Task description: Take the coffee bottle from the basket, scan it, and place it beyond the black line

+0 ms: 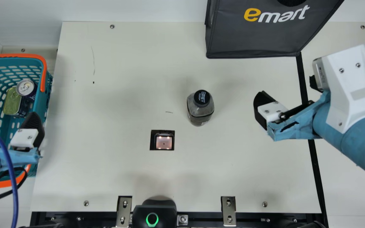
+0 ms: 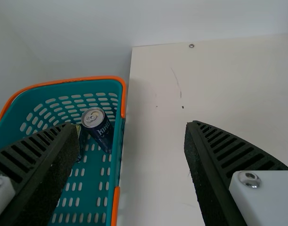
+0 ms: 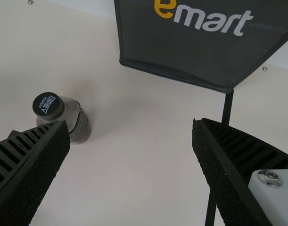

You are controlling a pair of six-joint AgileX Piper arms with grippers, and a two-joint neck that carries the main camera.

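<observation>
The coffee bottle [image 1: 200,110] stands upright, black cap on top, to the right of the square scanner window [image 1: 164,142]. My right gripper [image 1: 285,95] is open to the bottle's right, apart from it and close to the black line [image 1: 313,158]. In the right wrist view, the bottle [image 3: 77,123] shows past one finger of my open right gripper [image 3: 130,123], with nothing between the fingers. Over the teal basket [image 1: 45,91] at the left, my left gripper [image 1: 9,122] is open and holds nothing; the left wrist view shows the left gripper [image 2: 129,123] above the basket [image 2: 116,141] and its right edge.
In the basket lie a dark can [image 1: 26,88] and a tin with a greenish top [image 1: 12,101]. A dark bag [image 1: 252,34] stands at the back right. A black device with a green ring [image 1: 154,213] and metal brackets sit at the front edge.
</observation>
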